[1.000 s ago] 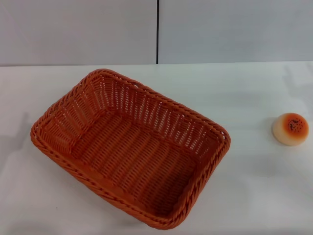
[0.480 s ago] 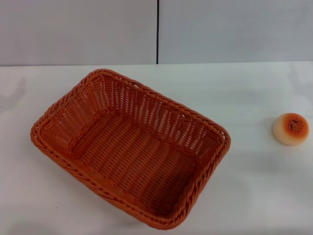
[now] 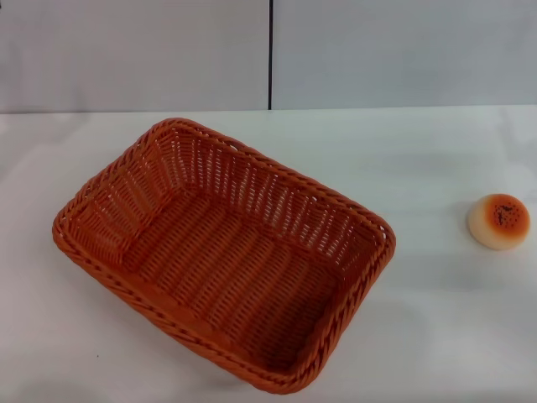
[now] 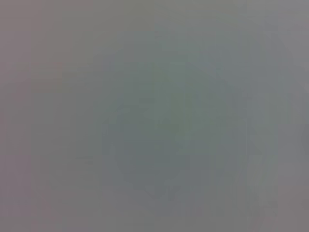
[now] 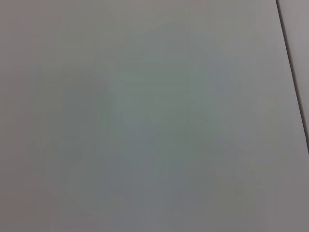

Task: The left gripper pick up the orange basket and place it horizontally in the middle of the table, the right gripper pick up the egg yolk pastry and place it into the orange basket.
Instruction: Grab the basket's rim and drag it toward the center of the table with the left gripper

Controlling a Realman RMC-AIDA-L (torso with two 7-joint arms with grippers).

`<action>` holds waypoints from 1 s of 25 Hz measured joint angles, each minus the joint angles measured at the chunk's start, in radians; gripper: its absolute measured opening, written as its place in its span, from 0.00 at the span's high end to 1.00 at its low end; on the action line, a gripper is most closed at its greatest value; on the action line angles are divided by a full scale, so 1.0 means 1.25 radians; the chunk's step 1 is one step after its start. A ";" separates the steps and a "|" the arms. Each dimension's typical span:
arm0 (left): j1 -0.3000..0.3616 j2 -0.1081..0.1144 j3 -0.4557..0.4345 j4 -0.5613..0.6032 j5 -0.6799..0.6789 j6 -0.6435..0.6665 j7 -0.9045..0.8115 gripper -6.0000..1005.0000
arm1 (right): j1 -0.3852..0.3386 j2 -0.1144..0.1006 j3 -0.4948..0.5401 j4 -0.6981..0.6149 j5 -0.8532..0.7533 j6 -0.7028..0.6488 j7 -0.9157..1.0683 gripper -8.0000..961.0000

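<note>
The orange basket (image 3: 222, 252) lies empty on the white table (image 3: 419, 168), left of centre in the head view, turned at a slant with one corner toward the front edge. The egg yolk pastry (image 3: 498, 221) sits by itself near the table's right side, apart from the basket. Neither the left gripper nor the right gripper shows in any view. Both wrist views hold only a plain grey surface.
A grey wall (image 3: 134, 50) with a dark vertical seam (image 3: 270, 54) runs behind the table's far edge. A thin dark line (image 5: 292, 67) crosses the right wrist view's corner.
The basket and pastry have not moved. Faint shadows on the table's left side have shifted and faded.
</note>
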 joint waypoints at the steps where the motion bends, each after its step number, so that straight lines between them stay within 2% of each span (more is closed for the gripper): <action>1: -0.041 0.029 0.005 0.158 0.163 0.081 -0.158 0.17 | -0.002 0.000 0.000 -0.001 0.000 -0.004 0.000 0.35; 3: -0.056 0.033 0.006 0.223 0.229 0.118 -0.210 0.17 | -0.004 0.001 0.000 -0.002 0.000 -0.012 0.000 0.35; 4: -0.056 0.033 0.006 0.223 0.229 0.118 -0.210 0.17 | -0.004 0.001 0.000 -0.002 0.000 -0.014 0.000 0.35; 7: -0.099 0.034 0.006 0.347 0.411 0.246 -0.302 0.17 | -0.005 0.001 0.000 -0.003 -0.001 -0.013 0.000 0.35; 9: -0.106 0.034 0.007 0.361 0.433 0.266 -0.311 0.17 | -0.005 0.001 -0.003 -0.004 -0.003 -0.008 0.000 0.35; 11: -0.129 0.029 0.014 0.400 0.505 0.341 -0.342 0.17 | -0.003 0.001 -0.007 -0.006 -0.005 -0.001 0.000 0.35; 13: -0.150 0.009 0.036 0.434 0.585 0.403 -0.388 0.17 | 0.000 0.001 -0.007 -0.007 -0.005 0.003 0.000 0.35; 16: -0.155 -0.006 0.059 0.449 0.626 0.418 -0.427 0.17 | 0.007 0.000 -0.008 -0.007 -0.006 0.005 0.000 0.35; 22: -0.161 -0.013 0.104 0.436 0.644 0.450 -0.494 0.17 | 0.018 -0.001 -0.014 -0.008 -0.008 0.014 0.000 0.35; 23: -0.156 -0.019 0.132 0.426 0.633 0.451 -0.508 0.17 | 0.019 -0.001 -0.024 -0.009 -0.008 0.018 0.000 0.35; 25: -0.150 -0.022 0.155 0.413 0.625 0.445 -0.512 0.17 | 0.019 -0.001 -0.028 -0.010 -0.009 0.019 0.000 0.35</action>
